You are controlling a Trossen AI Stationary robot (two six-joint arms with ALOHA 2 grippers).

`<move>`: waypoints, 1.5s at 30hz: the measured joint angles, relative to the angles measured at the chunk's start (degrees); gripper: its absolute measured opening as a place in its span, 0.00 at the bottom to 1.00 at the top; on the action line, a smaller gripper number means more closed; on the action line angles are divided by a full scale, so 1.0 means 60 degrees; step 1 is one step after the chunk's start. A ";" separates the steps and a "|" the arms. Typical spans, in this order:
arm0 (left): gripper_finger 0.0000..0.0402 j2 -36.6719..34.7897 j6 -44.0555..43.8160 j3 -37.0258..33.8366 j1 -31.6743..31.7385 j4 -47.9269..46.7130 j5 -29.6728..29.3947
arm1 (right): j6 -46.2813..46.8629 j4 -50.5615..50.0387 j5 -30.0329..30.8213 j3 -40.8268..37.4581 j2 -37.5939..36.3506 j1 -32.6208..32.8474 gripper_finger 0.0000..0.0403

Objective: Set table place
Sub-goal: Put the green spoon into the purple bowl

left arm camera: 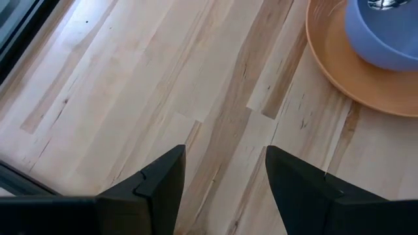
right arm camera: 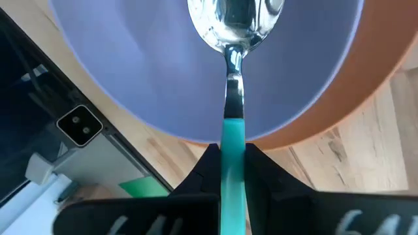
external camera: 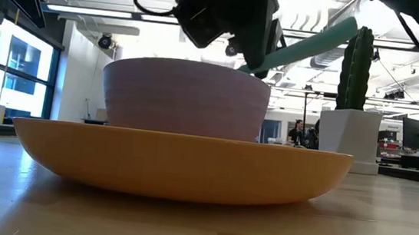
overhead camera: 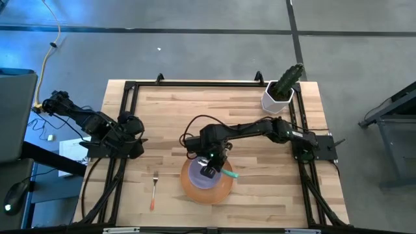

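One spoon [right arm camera: 233,78] sits pinched by its teal handle in your right gripper [right arm camera: 230,171], tilted bowl-end down over the lavender bowl [overhead camera: 207,175] on the orange plate [overhead camera: 195,190], left gripper [left arm camera: 225,189] parted, farther off

White pot [overhead camera: 275,102] holding a green cactus [overhead camera: 287,81], at upper right in the high view, near the far right corner of the wood surface. Same white pot [external camera: 347,140] and tall cactus [external camera: 355,68] at right in the low view, upright. Grey floor [overhead camera: 195,55] all around in the high view, crossed by dark seams. Yellow cable [overhead camera: 47,60] trailing at upper left. Dark computer mouse [overhead camera: 14,196] at lower left. Behind, in the low view: large windows [external camera: 13,72] at left, bright ceiling lights [external camera: 96,12] along the top, seated people [external camera: 298,131] small and far off at right of centre, a monitor [external camera: 417,134] at far right.
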 joint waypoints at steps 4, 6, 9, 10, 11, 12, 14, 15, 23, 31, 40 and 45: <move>0.50 0.0005 0.0016 0.0000 0.0000 0.0000 -0.0004 | -0.0139 0.0107 -0.0151 0.0004 0.0157 0.0016 0.01; 0.50 -0.0002 0.0016 0.0000 0.0000 0.0000 -0.0004 | -0.0139 0.0228 -0.0268 0.0004 0.0229 0.0026 0.01; 0.50 -0.0002 0.0016 0.0000 0.0000 0.0000 -0.0007 | -0.0150 0.0310 -0.0306 0.0004 0.0246 0.0040 0.01; 0.50 -0.0001 0.0016 0.0000 0.0000 0.0000 -0.0007 | -0.0140 0.0379 -0.0306 0.0004 0.0243 0.0039 0.01; 0.50 0.0001 0.0016 0.0000 0.0000 0.0002 -0.0007 | -0.0127 0.0443 -0.0294 0.0004 0.0243 0.0040 0.01; 0.50 0.0000 0.0016 0.0000 0.0000 0.0001 -0.0011 | -0.0085 0.0446 -0.0276 0.0004 0.0243 0.0037 0.01; 0.50 0.0001 0.0016 0.0000 0.0000 0.0003 -0.0016 | -0.0077 0.0399 -0.0259 0.0004 0.0243 0.0037 0.01; 0.50 -0.0002 0.0016 0.0000 0.0000 0.0004 -0.0033 | -0.0073 0.0416 -0.0258 0.0004 0.0243 0.0037 0.01; 0.50 -0.0002 0.0016 0.0000 0.0000 0.0007 -0.0076 | 0.0260 0.0406 -0.0255 0.0004 0.0312 0.0037 0.01; 0.50 -0.0002 0.0016 0.0000 0.0000 0.0008 -0.0186 | 0.0264 0.0464 -0.0062 0.0004 0.0312 0.0130 0.01; 0.50 -0.0002 0.0020 0.0000 0.0001 0.0010 -0.0186 | 0.0082 0.0461 0.0671 0.0004 0.0312 0.0353 0.01; 0.50 -0.0002 0.0019 0.0000 0.0000 0.0011 -0.0186 | 0.0090 0.0468 0.0685 0.0004 0.0312 0.0336 0.04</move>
